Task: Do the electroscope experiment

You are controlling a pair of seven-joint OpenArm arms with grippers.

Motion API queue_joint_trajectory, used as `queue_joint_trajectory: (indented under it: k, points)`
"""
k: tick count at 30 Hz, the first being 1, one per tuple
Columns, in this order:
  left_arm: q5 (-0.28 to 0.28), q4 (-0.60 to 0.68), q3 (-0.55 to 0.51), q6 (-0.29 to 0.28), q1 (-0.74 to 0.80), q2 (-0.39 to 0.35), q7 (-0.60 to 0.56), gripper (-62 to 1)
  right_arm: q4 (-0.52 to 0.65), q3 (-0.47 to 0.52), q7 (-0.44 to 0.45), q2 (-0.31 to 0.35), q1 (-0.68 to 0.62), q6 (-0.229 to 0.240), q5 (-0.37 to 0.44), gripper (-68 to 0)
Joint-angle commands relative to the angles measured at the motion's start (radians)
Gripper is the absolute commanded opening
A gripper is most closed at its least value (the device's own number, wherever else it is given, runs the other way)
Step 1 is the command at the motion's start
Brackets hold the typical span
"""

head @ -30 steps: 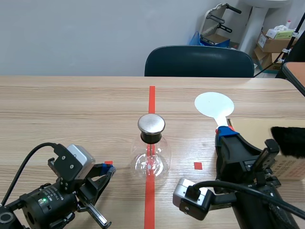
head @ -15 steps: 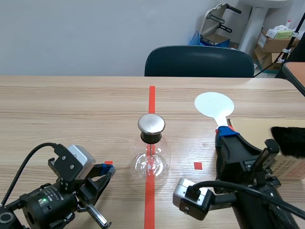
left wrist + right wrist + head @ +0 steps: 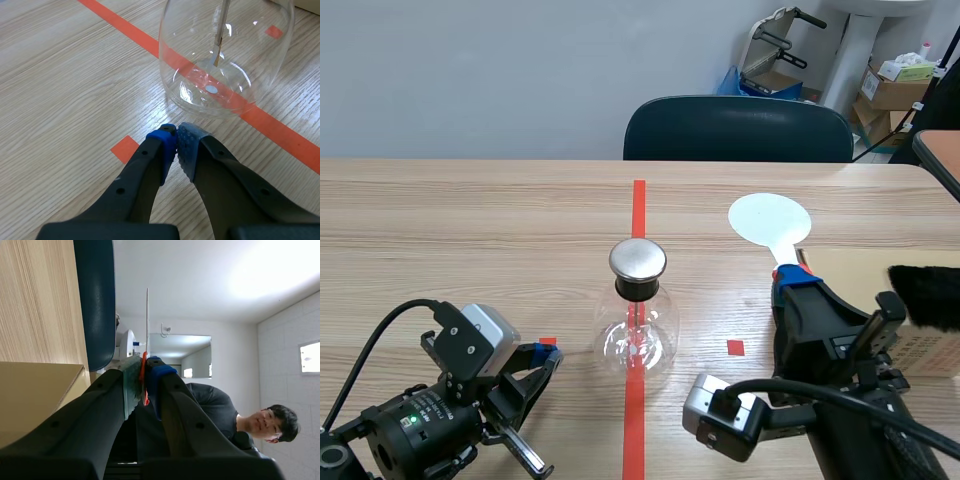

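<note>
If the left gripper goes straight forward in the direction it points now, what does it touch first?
Most likely the glass flask of the electroscope: it stands right ahead of the shut left gripper, with only bare table between them. The gripper's height is unclear, so I am not certain.

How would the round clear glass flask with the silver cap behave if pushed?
The round clear glass flask is probably fragile, being glass. Its bulbous body might rock or roll. The silver metal cap up top likely makes it tip easily.
</note>
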Motion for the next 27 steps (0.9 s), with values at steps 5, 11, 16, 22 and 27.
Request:
queue_joint_trajectory:
  k: [5,11,16,22,27]
  points:
    - [-0.003,0.015,-0.007,-0.003,0.002,0.003,-0.01,-55.4,0.002,0.003,-0.001,0.008,0.009,-0.061,-0.001,-66.5]
    - [-0.003,0.015,-0.007,-0.003,0.002,0.003,-0.01,-55.4,0.002,0.003,0.117,0.008,0.009,-0.061,-0.001,-66.5]
    - [-0.003,0.015,-0.007,-0.003,0.002,0.003,-0.01,-55.4,0.002,0.003,0.256,0.008,0.009,-0.061,-0.001,-66.5]
    - [-0.003,0.015,-0.007,-0.003,0.002,0.003,-0.01,-55.4,0.002,0.003,0.387,0.008,0.009,-0.061,-0.001,-66.5]
    - [-0.003,0.015,-0.007,-0.003,0.002,0.003,-0.01,-55.4,0.002,0.003,0.448,0.008,0.01,-0.061,-0.001,-66.5]
